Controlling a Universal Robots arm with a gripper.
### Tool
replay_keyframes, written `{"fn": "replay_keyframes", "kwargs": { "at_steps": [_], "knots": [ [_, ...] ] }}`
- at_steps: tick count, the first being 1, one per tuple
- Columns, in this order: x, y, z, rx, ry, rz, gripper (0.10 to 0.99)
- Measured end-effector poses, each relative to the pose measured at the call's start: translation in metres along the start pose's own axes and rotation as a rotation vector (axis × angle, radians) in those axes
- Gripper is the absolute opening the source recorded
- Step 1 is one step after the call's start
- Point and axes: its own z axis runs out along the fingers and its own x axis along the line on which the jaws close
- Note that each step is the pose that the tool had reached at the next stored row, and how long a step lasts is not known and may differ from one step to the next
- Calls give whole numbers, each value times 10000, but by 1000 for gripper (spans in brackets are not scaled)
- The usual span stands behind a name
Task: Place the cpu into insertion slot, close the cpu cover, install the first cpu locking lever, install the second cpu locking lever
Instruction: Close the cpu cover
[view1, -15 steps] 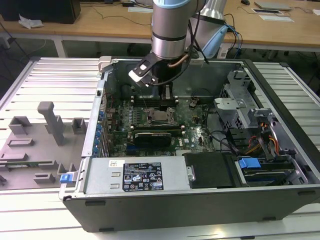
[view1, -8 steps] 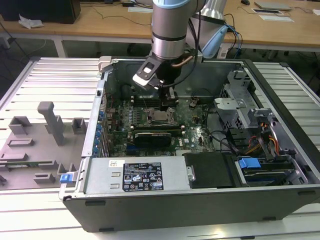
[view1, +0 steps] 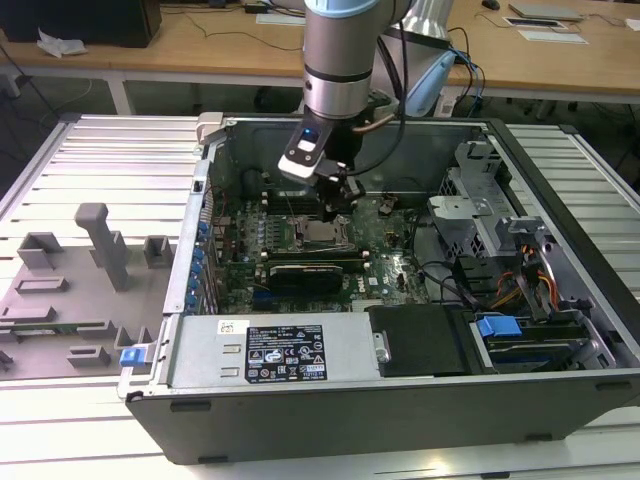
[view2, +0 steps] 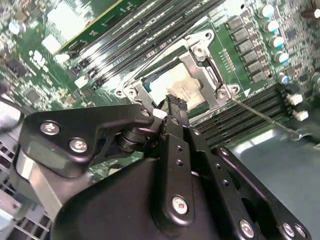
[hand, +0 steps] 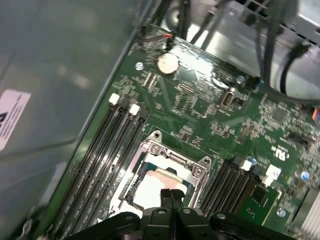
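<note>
Slatted aluminium bench (view1: 90, 160), with a grey moulded fixture tray (view1: 60, 290) well apart from the gripper (view1: 335, 205). Inside the open steel computer case (view1: 400, 400), its fingers, pinched together on nothing, hang just above the silvery cpu (hand: 150, 187). The chip sits in the insertion slot (hand: 136, 172), and the windowed metal cpu cover (hand: 197, 170) appears lowered. A thin wire locking lever (view2: 260, 116) juts free alongside; it likely wants a steady, square push.

Open computer case (view1: 350, 425) on slatted metal table (view1: 110, 150), grey fixture tray (view1: 60, 310) just beside.
</note>
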Motion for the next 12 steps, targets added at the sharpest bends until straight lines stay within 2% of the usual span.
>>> {"fn": "replay_keyframes", "kwargs": {
  "at_steps": [12],
  "knots": [
    [0,0,5,-70,23,-2735,106]
  ]
}}
